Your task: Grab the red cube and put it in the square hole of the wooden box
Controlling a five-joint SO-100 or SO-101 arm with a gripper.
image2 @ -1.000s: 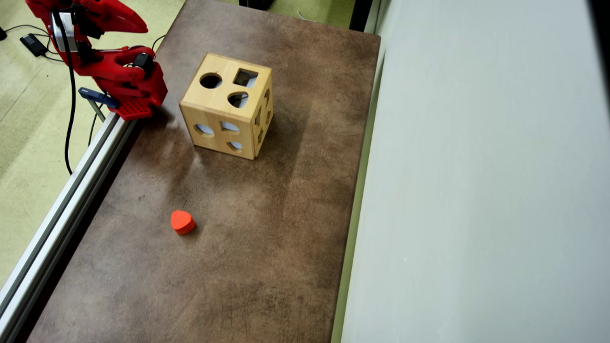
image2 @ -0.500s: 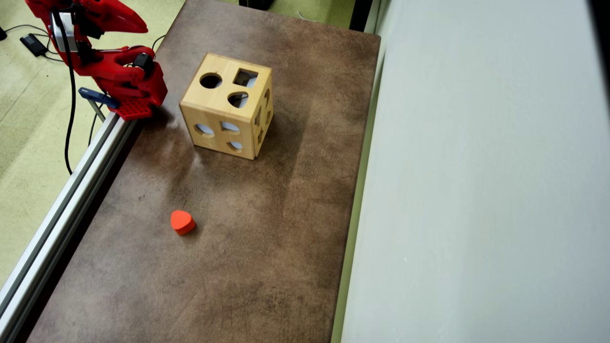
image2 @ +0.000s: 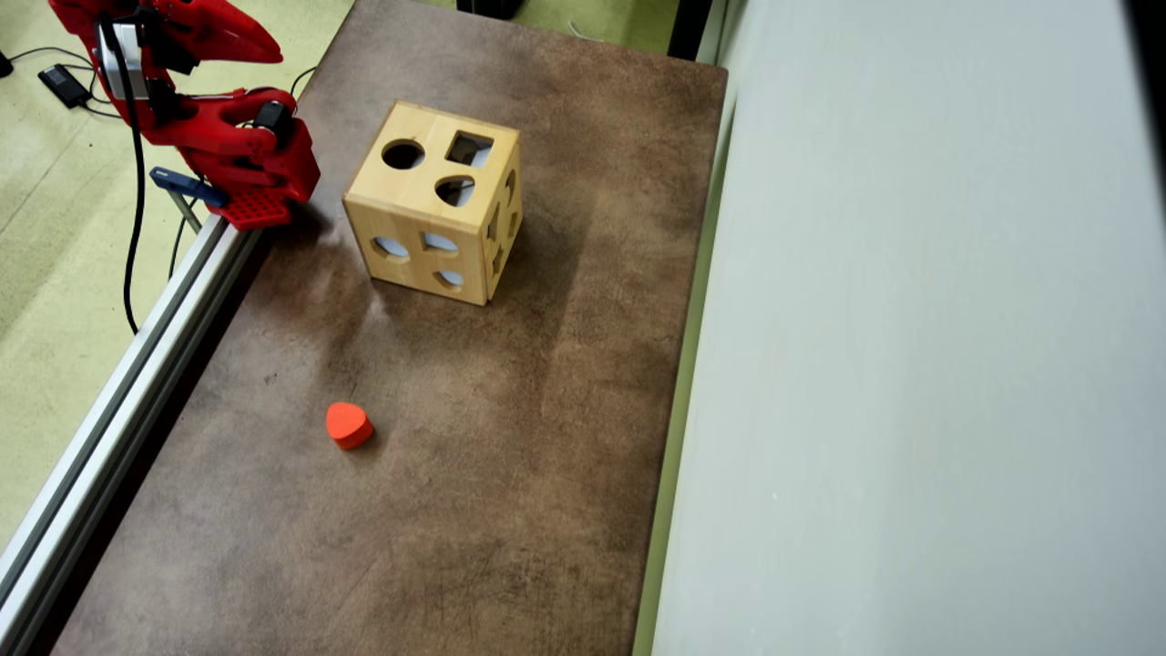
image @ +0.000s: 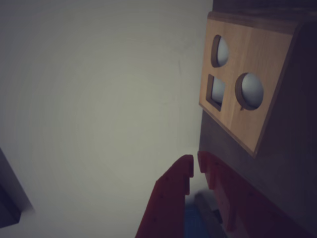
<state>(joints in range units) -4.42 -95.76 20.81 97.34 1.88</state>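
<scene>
**Claw pinched together, nothing in it**

The red plastic gripper (image: 195,166) has its 2 tips almost touching, empty. Close by in the wrist view sits the pale wooden box (image: 242,79). From overhead the box (image2: 414,214) has smooth faces; its top holds the dark straight-edged square hole (image2: 469,148) beside a round one. No red cube in sight, only a rounded orange-red heart block (image2: 348,425) lying well apart on the mottled brown table (image2: 474,474).

Brown tabletop (image2: 510,474), green floor (image2: 55,228)

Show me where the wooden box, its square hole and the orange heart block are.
wooden box (image2: 414,191), overhead view, top face.
square hole (image2: 469,148), overhead view, dark opening.
orange heart block (image2: 347,422), overhead view, top face.
</scene>
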